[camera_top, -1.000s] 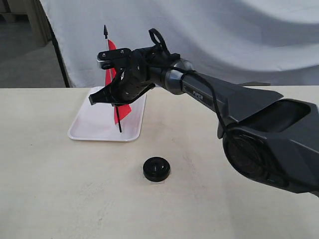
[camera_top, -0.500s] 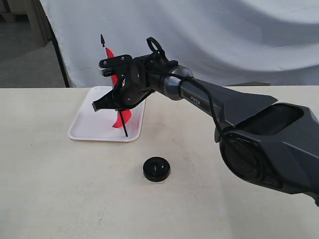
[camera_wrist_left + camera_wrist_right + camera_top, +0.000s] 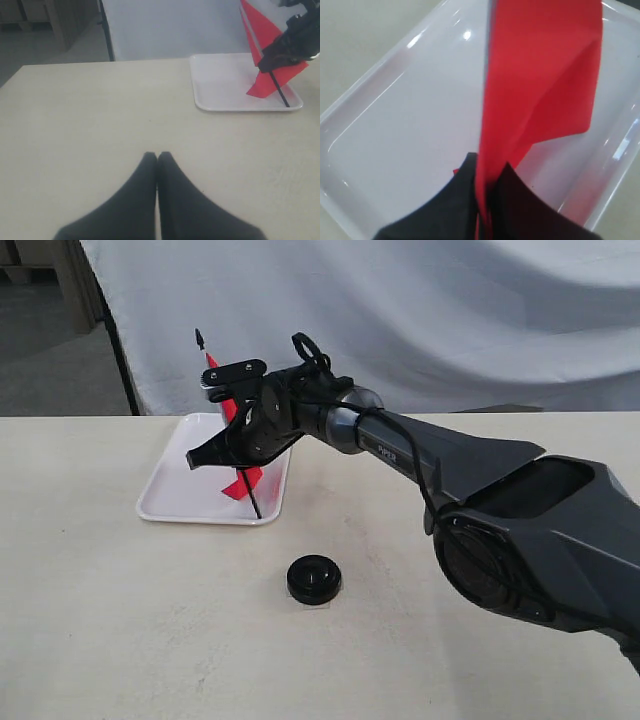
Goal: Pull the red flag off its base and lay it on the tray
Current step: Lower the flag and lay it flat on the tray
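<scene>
Change: red flag (image 3: 240, 485) dips lower, stick foot nearing tray (image 3: 170, 502).
Right end effector (image 3: 215, 453): clamped on the flag.
Left end effector (image 3: 157, 165): pressed together, idle.
Base (image 3: 314, 579): bare; release likely next.

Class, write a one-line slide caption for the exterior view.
Right gripper holds the red flag tilted over the white tray, while the black base sits apart, empty.

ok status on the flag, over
Right tool shut on flag; left tool shut, holding nothing. Flag off base, tilted over tray, not yet laid down. Nothing blocking the tray.
</scene>
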Motion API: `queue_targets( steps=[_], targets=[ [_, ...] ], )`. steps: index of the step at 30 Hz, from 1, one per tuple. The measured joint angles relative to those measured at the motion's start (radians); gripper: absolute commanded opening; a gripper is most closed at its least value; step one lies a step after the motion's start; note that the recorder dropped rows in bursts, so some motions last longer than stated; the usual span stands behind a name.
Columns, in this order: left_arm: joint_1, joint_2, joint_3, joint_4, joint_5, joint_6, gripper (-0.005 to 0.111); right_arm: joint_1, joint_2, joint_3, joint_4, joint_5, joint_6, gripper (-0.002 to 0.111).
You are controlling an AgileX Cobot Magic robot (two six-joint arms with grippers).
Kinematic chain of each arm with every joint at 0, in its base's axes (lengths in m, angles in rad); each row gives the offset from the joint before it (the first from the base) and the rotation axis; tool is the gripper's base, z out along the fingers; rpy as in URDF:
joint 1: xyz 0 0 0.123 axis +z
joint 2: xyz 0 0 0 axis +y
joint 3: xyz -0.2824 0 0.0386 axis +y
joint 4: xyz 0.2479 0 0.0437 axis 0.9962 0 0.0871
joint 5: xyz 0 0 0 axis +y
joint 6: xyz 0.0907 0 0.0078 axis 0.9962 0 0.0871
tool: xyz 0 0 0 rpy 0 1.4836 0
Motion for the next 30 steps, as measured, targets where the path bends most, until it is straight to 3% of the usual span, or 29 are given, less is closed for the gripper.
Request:
queue_targets(
  steps=[8, 11, 13, 30],
  targets=[
    [0.000, 0.000, 0.000, 0.000, 0.000, 0.000, 0.000, 0.000, 0.019, 0.000, 0.012, -0.050, 0.057, 0.001],
    [0.000, 0.000, 0.000, 0.000, 0.000, 0.000, 0.000, 0.000, 0.023, 0.000, 0.013, -0.057, 0.069, 0.023],
    [0.000, 0.000, 0.000, 0.000, 0.000, 0.000, 0.000, 0.000, 0.023, 0.000, 0.014, -0.057, 0.071, 0.029],
    [0.000, 0.000, 0.000, 0.000, 0.000, 0.000, 0.000, 0.000, -0.013, 0.000, 0.030, 0.108, 0.079, 0.029]
  ],
)
